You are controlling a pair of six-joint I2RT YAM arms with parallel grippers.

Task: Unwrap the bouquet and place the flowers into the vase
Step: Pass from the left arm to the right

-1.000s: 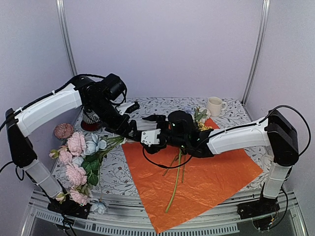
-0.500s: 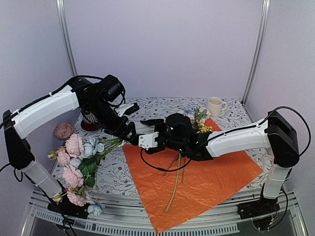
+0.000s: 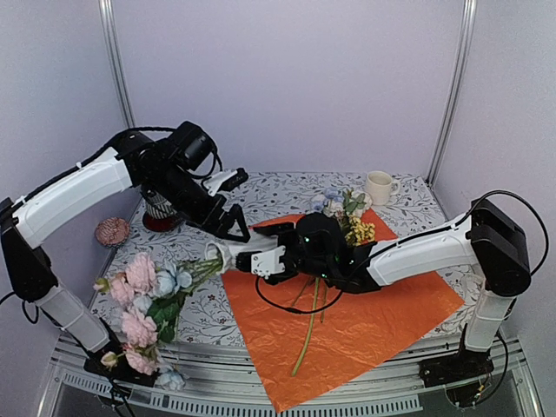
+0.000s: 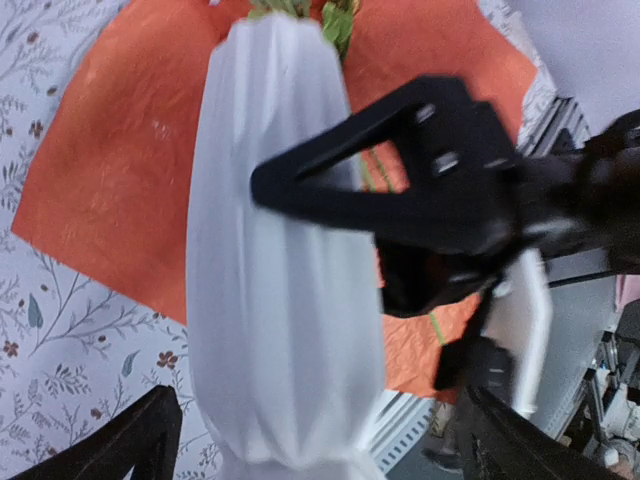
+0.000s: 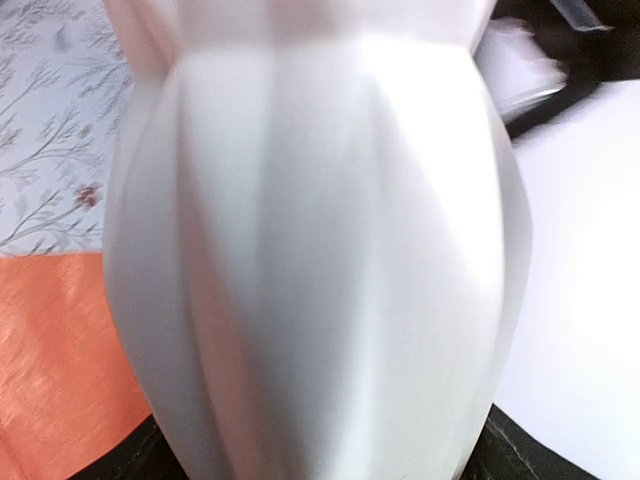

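Top external view: the unwrapping looks done. The orange paper [image 3: 382, 321] lies spread flat on the worktop [image 3: 287, 187], under and behind the right pincer [image 3: 248, 258]. No ribbon can be made out. The filling is only part done. A big bunch of pink and pale blue flowers [image 3: 139, 291] hangs out past the right pincer's tips, its green stems running up to the mouth of the white ribbed vase [image 3: 219, 252]. Whether they sit inside the neck I cannot tell. A few loose stems [image 3: 309, 334] lie on the paper beneath the right wrist, and yellow and blue blooms [image 3: 352, 221] sit behind it, so more is left to gather. The vase is tipped well over, not upright, and would need standing on the worktop. The left pincer [image 3: 233, 228] hovers just above the vase.

Left wrist view: the vase fills the middle, lying between this pincer's own fingers [image 4: 140, 445]. They stand wide apart — one to each side, with a sliver of gap showing and no contact that I can see. It holds nothing. A black finger of the right pincer crosses the vase's flank, pressed to it.

Right wrist view: the vase's ribbed belly is right up against the lens, blocking almost everything. Only dark tips show low at either side — from this and the other views, I judge the right pincer clamped on the vase.
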